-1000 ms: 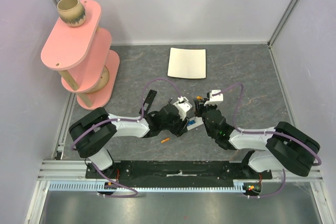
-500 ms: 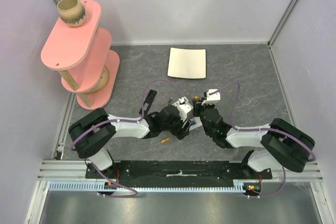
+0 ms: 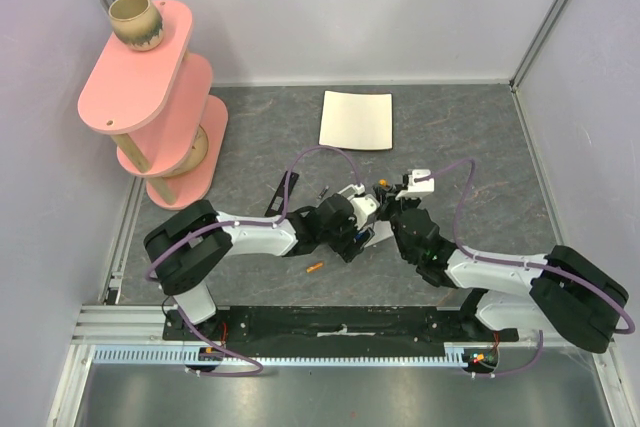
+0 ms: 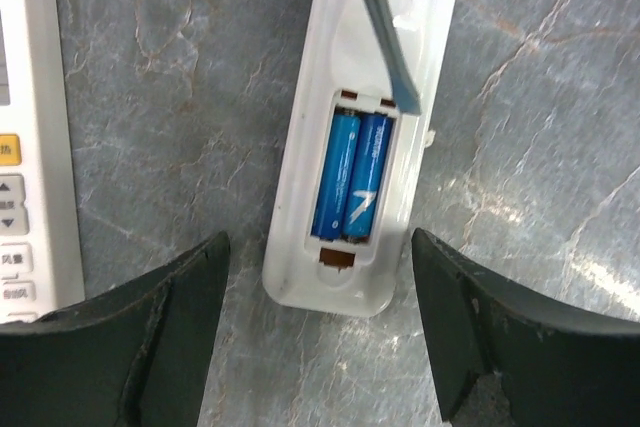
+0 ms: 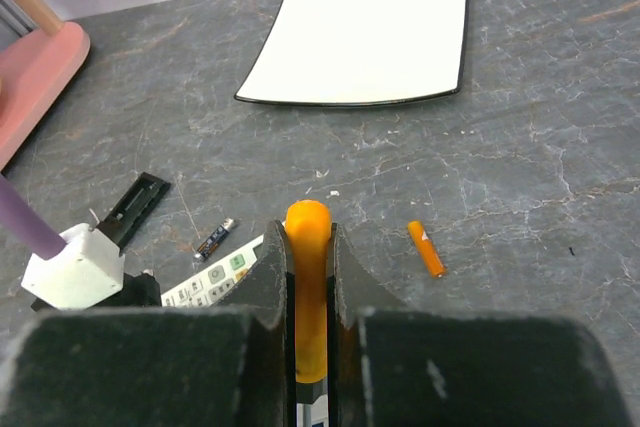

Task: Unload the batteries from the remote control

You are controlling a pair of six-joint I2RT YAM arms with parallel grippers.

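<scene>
My left claw [image 4: 318, 247] hangs wide open over the remote control [image 4: 340, 277]. It lies back-up on the desk [image 4: 180, 97] with two blue batteries [image 4: 350, 175] in its bay. My right claw [image 5: 308, 242] is clamped on an orange rod [image 5: 308, 292], possibly a tool handle. A thin blade [image 4: 390, 47] hovers above the bay's edge.

The remote control [image 4: 300, 187] is laid back-up on the grey tabletop [image 4: 180, 77], with its battery bay uncovered. Two blue batteries [image 4: 350, 175] are seated side by side inside the bay. A thin grey-blue blade [image 4: 390, 47] is held above the bay's upper right corner. The left tool [image 4: 318, 242] is spread wide, with one finger [image 4: 130, 337] on each side of the remote control. A second, buttoned remote [image 4: 30, 147] is partly seen to its left.
</scene>
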